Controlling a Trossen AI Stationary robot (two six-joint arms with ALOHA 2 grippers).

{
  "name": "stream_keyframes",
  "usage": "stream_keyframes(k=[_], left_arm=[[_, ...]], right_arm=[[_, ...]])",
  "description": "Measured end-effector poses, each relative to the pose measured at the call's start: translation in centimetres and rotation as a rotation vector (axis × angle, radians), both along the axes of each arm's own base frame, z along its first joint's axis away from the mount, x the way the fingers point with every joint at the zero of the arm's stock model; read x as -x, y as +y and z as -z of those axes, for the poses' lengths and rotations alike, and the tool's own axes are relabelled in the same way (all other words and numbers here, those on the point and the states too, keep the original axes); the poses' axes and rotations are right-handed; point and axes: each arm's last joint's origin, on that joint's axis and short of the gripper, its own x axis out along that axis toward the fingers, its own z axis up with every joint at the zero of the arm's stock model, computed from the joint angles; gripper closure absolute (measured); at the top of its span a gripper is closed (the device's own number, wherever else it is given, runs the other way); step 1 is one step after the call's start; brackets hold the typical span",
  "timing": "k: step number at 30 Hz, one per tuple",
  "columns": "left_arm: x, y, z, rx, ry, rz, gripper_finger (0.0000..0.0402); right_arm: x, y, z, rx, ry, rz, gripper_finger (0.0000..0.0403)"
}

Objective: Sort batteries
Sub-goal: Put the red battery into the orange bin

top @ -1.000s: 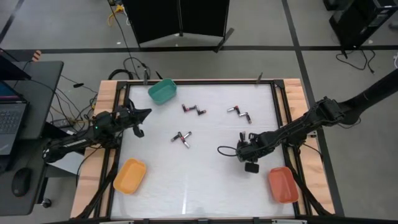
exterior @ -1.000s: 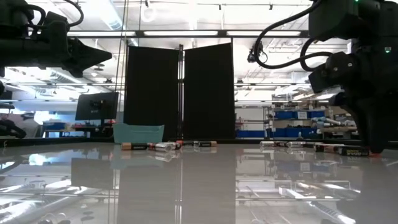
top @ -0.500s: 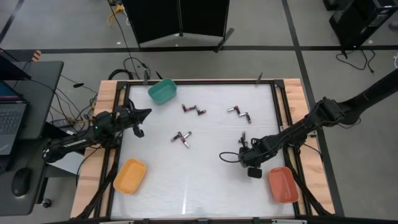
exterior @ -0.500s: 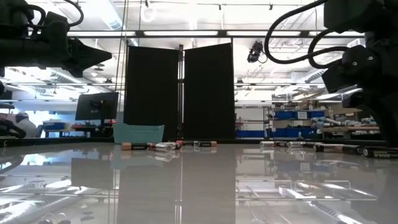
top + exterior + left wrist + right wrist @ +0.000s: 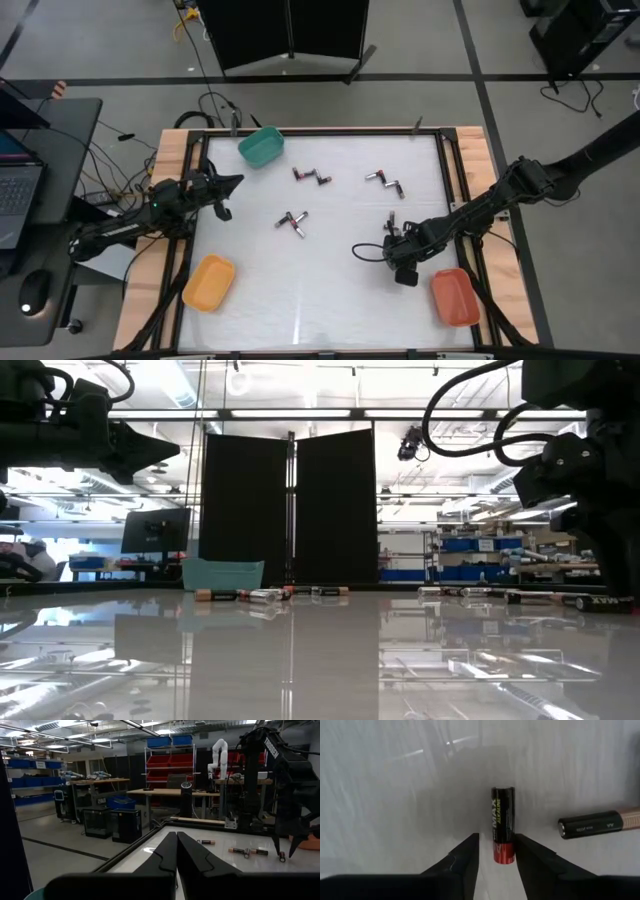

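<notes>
A black battery with a red end [image 5: 502,820] lies flat on the white table. My right gripper [image 5: 496,842] points down over it, open, one finger on each side of the red end, with a little table showing between. In the high view this gripper [image 5: 400,250] is at the table's right, near the red bin [image 5: 454,296]. A second battery [image 5: 597,823] lies close by. More batteries lie in small groups [image 5: 311,177] [image 5: 385,181] [image 5: 292,222] across the middle. My left gripper [image 5: 176,851] is shut and holds nothing, level above the table's left edge [image 5: 225,186].
A teal bin [image 5: 261,146] stands at the far left corner and an orange bin [image 5: 209,282] at the near left. The red bin sits at the near right, just beyond my right gripper. The near part of the table [image 5: 320,290] is bare white surface.
My right gripper has shifted a little toward the table's near edge. The black battery under it now shows farther right in the low view as well. My left arm has kept still.
</notes>
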Motion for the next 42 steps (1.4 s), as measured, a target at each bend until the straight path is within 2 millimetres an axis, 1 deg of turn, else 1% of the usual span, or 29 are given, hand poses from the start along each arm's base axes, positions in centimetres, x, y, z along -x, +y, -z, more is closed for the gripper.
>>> stream_keyframes(k=[7,10,14,16,20,22,24,28,31,34,37,40,42], left_arm=[[0.0,0.0,0.0,0.0,0.0,0.0,0.0387],[0.0,0.0,0.0,0.0,0.0,0.0,0.0387],[0.0,0.0,0.0,0.0,0.0,0.0,0.0387],[0.0,0.0,0.0,0.0,0.0,-0.001,0.0387],[0.0,0.0,0.0,0.0,0.0,0.0,0.0387],[0.0,0.0,0.0,0.0,0.0,0.0,0.0387],[0.0,0.0,0.0,0.0,0.0,0.0,0.0387],[0.0,0.0,0.0,0.0,0.0,0.0,0.0387],[0.0,0.0,0.0,0.0,0.0,0.0,0.0387],[0.0,0.0,0.0,0.0,0.0,0.0,0.0387],[0.0,0.0,0.0,0.0,0.0,0.0,0.0387],[0.0,0.0,0.0,0.0,0.0,0.0,0.0387],[0.0,0.0,0.0,0.0,0.0,0.0,0.0387]], right_arm=[[0.7,-0.3,1.3,-0.01,-0.016,0.019,0.0317],[0.6,-0.3,1.1,-0.008,-0.008,0.028,0.0328],[0.1,0.0,0.3,-0.02,0.005,0.012,0.034],[-0.4,0.4,-0.6,-0.053,0.012,0.003,0.034],[-1.4,1.1,-3.1,-0.095,0.016,0.006,0.0339],[-1.9,1.7,-4.6,-0.122,0.017,0.025,0.0341],[-1.9,2.5,-6.2,-0.136,0.046,0.046,0.0341],[-0.7,4.4,-9.3,-0.113,0.121,0.067,0.0341],[1.1,6.2,-10.6,-0.089,0.194,0.065,0.034],[3.1,8.1,-10.8,-0.099,0.256,0.038,0.0341],[5.1,9.7,-10.3,-0.094,0.301,0.028,0.0341],[6.7,10.6,-9.6,-0.066,0.33,0.02,0.0341],[7.4,10.7,-8.9,-0.042,0.346,0.01,0.0341]])
